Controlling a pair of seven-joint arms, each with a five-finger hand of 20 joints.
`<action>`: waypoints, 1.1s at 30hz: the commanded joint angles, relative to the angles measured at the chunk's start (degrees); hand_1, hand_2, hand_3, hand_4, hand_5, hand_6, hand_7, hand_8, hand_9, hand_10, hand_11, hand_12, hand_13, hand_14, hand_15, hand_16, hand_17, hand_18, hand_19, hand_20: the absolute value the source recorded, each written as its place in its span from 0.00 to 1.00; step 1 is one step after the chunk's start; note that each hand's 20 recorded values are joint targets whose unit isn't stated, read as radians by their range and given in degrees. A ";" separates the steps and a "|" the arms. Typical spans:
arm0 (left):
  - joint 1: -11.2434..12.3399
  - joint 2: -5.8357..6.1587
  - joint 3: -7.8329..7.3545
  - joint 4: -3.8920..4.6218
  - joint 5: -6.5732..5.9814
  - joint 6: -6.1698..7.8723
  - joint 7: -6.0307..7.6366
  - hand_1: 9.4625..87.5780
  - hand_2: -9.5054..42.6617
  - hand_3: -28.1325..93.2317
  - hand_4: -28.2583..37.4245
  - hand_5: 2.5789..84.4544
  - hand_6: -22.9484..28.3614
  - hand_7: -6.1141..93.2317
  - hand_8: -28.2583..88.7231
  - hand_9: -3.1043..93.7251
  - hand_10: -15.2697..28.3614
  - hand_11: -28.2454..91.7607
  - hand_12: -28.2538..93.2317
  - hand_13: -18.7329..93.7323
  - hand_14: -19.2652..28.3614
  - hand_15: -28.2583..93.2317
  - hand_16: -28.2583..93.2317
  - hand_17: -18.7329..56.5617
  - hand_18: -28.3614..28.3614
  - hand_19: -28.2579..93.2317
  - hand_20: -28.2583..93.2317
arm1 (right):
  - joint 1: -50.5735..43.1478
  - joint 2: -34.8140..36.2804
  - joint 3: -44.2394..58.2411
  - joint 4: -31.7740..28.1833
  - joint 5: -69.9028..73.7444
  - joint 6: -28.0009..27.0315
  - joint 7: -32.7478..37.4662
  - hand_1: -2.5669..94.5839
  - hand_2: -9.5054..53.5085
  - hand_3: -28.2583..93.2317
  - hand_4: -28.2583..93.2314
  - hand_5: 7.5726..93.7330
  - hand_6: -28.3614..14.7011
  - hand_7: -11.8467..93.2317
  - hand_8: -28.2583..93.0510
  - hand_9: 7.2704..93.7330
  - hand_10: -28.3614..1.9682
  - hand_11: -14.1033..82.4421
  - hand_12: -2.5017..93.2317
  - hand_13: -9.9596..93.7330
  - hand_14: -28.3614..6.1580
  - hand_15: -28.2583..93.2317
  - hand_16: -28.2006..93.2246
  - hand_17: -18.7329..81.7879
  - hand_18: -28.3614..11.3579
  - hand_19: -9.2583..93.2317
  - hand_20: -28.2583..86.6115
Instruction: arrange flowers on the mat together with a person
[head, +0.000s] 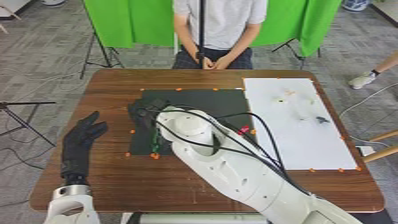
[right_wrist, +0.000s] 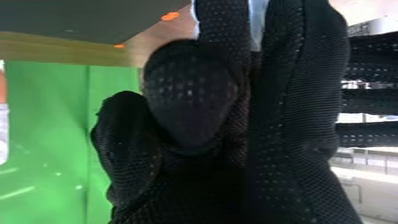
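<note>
In the head view, my right hand (head: 145, 112) is over the left part of the dark mat (head: 200, 95). A green stem (head: 155, 142) lies near the mat's left edge, just below that hand. Beside my forearm, a red flower (head: 244, 129) shows at the mat's right edge. My left hand (head: 83, 137) stands open left of the mat, fingers relaxed. In the right wrist view, my right hand (right_wrist: 298, 100) has long straight fingers with the thumb in front of them, and a pale blue flower is seen in it. My left hand (right_wrist: 369, 102) shows farther off. The person's hands (head: 215, 64) rest together beyond the table.
A white sheet (head: 293, 145) covers the table's right side, with small pale and yellow flowers (head: 282, 101) and a grey piece (head: 322, 119) on it. Orange markers (head: 155, 156) line both mat and sheet. My right forearm crosses the lower mat and the wooden table (head: 115, 185).
</note>
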 joint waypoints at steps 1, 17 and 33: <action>0.42 -0.23 0.26 0.48 0.01 -0.97 0.11 0.10 0.50 0.75 0.00 0.51 0.49 0.12 0.22 0.53 0.63 0.35 0.36 0.52 0.75 0.36 0.24 0.39 0.69 0.30 0.38 | 0.07 -0.29 0.05 0.56 -2.14 0.60 0.16 0.88 0.00 0.00 0.64 0.72 0.79 0.31 0.14 0.93 0.67 0.23 0.41 1.00 0.82 0.65 0.45 0.83 0.47 1.00 0.57; 1.14 -0.20 -0.29 0.00 0.26 -1.22 -0.18 0.10 0.46 0.76 0.00 0.58 0.53 0.21 0.19 0.57 0.71 0.43 0.35 0.53 0.78 0.41 0.23 0.39 0.69 0.31 0.38 | 2.48 3.63 0.41 -4.82 3.48 1.72 1.56 0.88 0.00 0.00 0.60 0.73 0.74 0.29 0.23 0.93 0.63 0.26 0.38 1.00 0.82 0.65 0.45 0.83 0.47 1.00 0.56; 2.57 -0.89 -1.63 -1.09 1.22 -3.21 -2.32 0.10 0.43 0.77 0.00 0.58 0.52 0.22 0.18 0.58 0.71 0.44 0.35 0.53 0.79 0.43 0.21 0.38 0.70 0.32 0.38 | -18.18 15.87 38.53 -28.76 51.56 9.12 -5.57 0.29 0.08 0.77 0.10 0.57 0.59 0.22 0.17 0.60 0.37 0.24 0.20 0.63 0.35 0.38 0.42 0.48 0.27 0.51 0.52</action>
